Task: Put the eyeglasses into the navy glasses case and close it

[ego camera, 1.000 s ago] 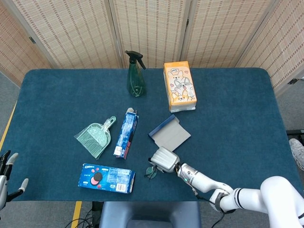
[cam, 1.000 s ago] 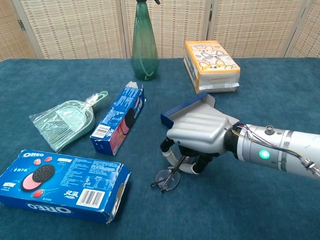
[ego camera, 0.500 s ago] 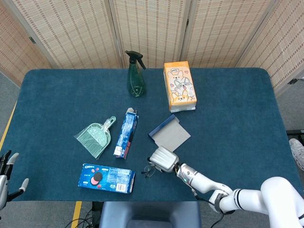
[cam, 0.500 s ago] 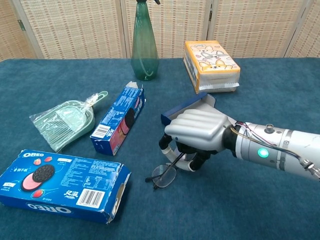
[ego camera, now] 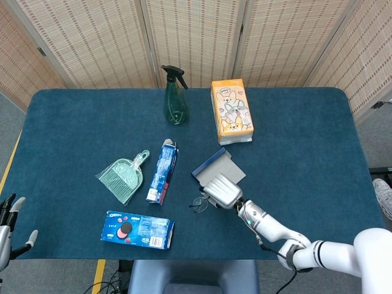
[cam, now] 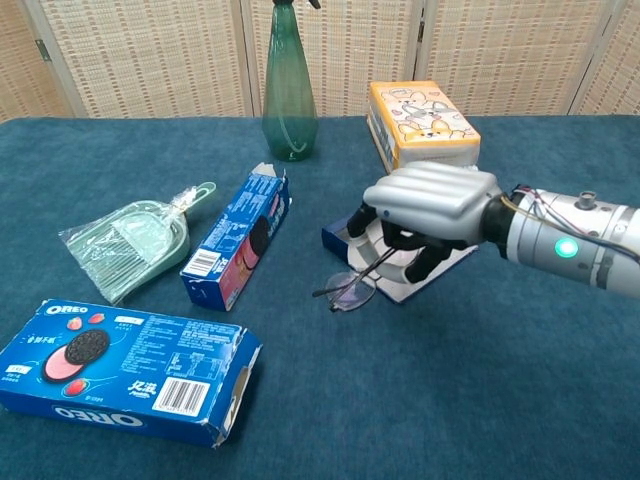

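Holding the eyeglasses [cam: 351, 288] by one arm, the right hand [cam: 432, 203] sits a little right of centre in the chest view, its fingers [cam: 392, 232] curled down around the thin frame so the lenses dangle off the cloth — lifted, tilted, just left of the navy glasses case [cam: 345, 232]. That case lies open under the hand, its pale lining [ego camera: 231, 165] showing in the head view near the middle of the frame. At the lower left edge of the head view the left hand [ego camera: 7, 223] hangs off the table [ego camera: 306, 135] with fingers spread and nothing in them. Toward the left lie a flat cookie box [cam: 120, 368], an opened blue carton [cam: 236, 238] and a green dustpan [cam: 130, 245] — up top stand a green spray bottle [cam: 289, 85] and a yellow tissue box [cam: 420, 125].
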### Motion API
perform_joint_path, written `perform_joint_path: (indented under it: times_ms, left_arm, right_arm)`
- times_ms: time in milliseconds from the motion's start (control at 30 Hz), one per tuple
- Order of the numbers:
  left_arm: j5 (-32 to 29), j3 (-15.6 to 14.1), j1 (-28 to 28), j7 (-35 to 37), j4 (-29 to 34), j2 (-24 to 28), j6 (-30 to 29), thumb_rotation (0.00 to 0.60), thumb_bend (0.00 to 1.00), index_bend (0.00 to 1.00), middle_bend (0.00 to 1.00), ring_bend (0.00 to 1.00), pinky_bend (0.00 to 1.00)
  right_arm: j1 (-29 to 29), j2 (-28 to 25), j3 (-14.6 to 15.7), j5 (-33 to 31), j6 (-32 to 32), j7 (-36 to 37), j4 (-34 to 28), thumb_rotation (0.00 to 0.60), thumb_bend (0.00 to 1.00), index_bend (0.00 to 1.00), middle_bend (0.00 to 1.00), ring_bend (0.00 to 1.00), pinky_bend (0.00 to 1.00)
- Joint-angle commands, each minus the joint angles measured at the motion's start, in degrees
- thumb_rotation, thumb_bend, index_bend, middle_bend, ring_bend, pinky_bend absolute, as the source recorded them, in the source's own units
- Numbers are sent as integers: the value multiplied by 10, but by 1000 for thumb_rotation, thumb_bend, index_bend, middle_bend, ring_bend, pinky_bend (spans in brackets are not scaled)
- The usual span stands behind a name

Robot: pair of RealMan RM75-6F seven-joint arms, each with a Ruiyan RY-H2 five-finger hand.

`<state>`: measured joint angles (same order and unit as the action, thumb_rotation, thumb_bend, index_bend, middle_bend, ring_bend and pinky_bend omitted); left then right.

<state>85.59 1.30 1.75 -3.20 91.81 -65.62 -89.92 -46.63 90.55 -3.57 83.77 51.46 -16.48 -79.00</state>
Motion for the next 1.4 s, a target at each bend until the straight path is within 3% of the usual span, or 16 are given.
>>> perform_joint_path:
  times_ms: [33, 533, 1067, 1133, 1233, 1400]
  left_arm:
    - [2, 0, -1, -1, 1, -1, 0, 600, 361, 104, 0, 5, 138]
    - [-5, -1, 2, -3, 0, 1, 2, 600, 361, 104, 0, 5, 138]
    - [-9, 0, 1, -4, -1, 0, 5, 600, 361, 104, 0, 5, 138]
    - [-10, 0, 2, -3, -2, 0, 5, 600, 361, 104, 0, 5, 138]
    - [-12, -1, 1, -3, -2, 1, 8, 600, 361, 104, 0, 5, 138]
    - [-9, 0, 0, -2, -2, 0, 8, 600, 361, 104, 0, 5, 138]
  right_arm:
    - [0, -1, -9, -23, -15, -4, 27, 600, 452, 613, 1000, 1000, 1000]
    - [-17, 59, -29, -55, -46, 29, 161, 600, 451, 613, 1000, 1000, 1000]
    - [-41, 111, -50, -73, -57, 19, 236, 600, 452, 606, 1000, 1000, 1000]
    - [-40, 112, -51, -75, -56, 19, 236, 600, 449, 536, 1000, 1000, 1000]
    - [-38, 110, -51, -76, -53, 18, 233, 600, 432, 356, 1000, 1000, 1000]
    - [-35, 105, -54, -83, -50, 13, 224, 600, 402, 187, 1000, 1000, 1000]
